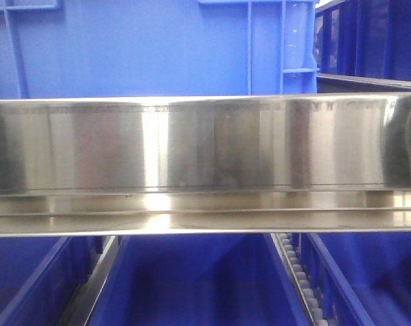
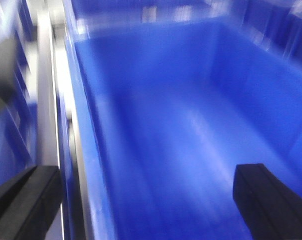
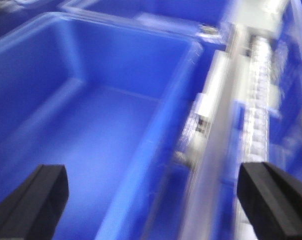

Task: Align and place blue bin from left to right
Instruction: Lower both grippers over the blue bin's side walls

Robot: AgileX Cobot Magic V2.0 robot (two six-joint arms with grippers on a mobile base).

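The left gripper (image 2: 148, 190) is spread wide and holds nothing. One black finger (image 2: 26, 200) hangs outside the blue bin (image 2: 190, 125), past its left wall, and the other hangs over its bare floor, so that wall's rim runs up between them; the blur hides whether either finger touches it. The right gripper (image 3: 153, 187) is equally wide and empty. Its fingers (image 3: 38, 200) straddle the bin's right wall in the same way, one over the floor and one outside. Along the outside of the bin's left wall runs a pale metal strip (image 2: 48, 100). Just beyond its right wall lies a roller track (image 3: 258, 100). In the front view a polished steel beam (image 1: 205, 156) crosses the middle. Below it an open blue crate (image 1: 191, 285) sits between two tracks, though whether this is the same bin cannot be told. Above the beam stands a ribbed blue crate (image 1: 123, 47), with a further blue crate (image 1: 368, 41) to its right.
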